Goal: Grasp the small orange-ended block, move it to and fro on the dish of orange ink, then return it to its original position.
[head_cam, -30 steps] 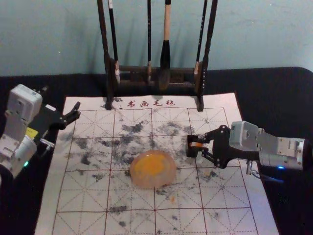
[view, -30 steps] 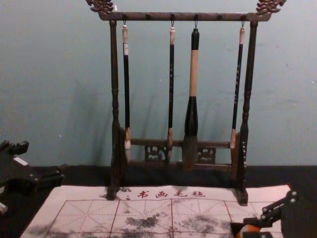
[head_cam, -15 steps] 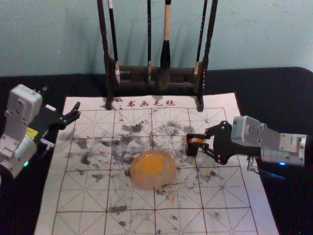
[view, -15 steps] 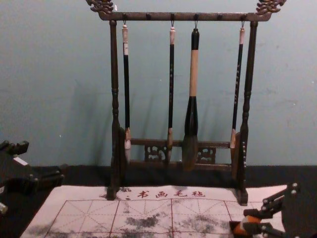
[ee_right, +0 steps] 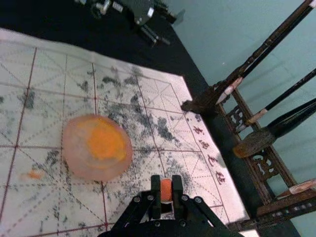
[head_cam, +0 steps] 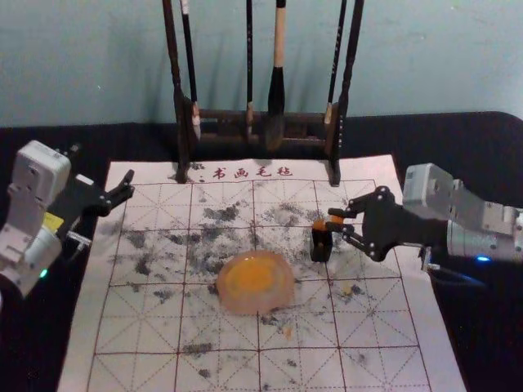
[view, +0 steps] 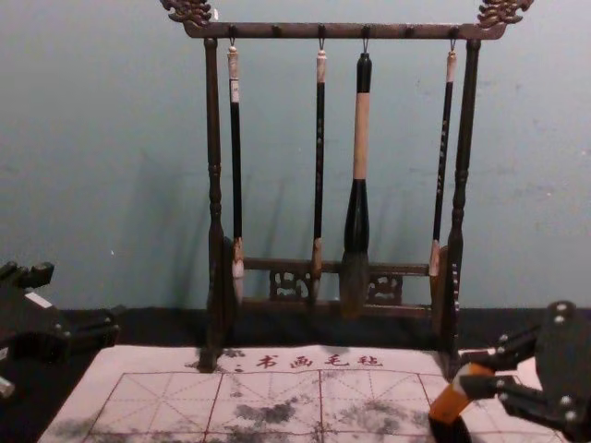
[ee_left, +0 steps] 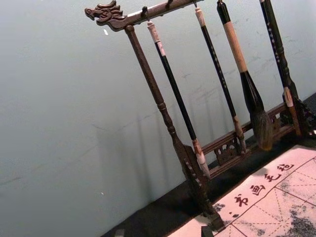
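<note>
Off dish: R end effector, prob. w/blk

And here we have a pale blue-green wall rising behind the black worktop, soft shadows falling on that wall, a few tiny pale specks dotting it.

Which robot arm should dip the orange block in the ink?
The right gripper, I'd say: its jaws hold the block, near the dish. The left gripper is empty, farther off.
</note>
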### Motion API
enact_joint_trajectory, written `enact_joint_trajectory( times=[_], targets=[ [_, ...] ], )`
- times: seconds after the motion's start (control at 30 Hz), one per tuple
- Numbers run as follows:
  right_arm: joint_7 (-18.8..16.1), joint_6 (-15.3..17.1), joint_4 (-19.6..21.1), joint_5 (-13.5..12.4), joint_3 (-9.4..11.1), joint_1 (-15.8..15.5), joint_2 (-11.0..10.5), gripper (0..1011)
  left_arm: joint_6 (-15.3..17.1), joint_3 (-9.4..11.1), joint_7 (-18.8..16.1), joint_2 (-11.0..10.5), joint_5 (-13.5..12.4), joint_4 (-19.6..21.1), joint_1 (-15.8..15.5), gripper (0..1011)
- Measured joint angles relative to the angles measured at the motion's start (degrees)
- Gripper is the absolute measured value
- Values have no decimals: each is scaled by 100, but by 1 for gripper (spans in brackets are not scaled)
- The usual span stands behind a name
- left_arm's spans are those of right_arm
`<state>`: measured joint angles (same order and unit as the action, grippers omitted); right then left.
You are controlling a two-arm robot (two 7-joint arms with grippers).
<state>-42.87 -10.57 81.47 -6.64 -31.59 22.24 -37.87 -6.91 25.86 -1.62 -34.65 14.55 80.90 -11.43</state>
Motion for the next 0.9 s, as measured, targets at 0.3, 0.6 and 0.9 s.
enact_joint_trajectory(
  times=[0.3,0.6,0.9],
  targets=[
    [-237,287,161,-601,115,-9,-87,132,0,0,0,0,0,0,0,1001],
    [-598,938,131,-1338,94,171,2,132,0,0,0,0,0,0,0,1001],
    [-813,1366,-50,-1498,-266,520,250,132,0,0,0,0,0,0,0,1001]
  ],
)
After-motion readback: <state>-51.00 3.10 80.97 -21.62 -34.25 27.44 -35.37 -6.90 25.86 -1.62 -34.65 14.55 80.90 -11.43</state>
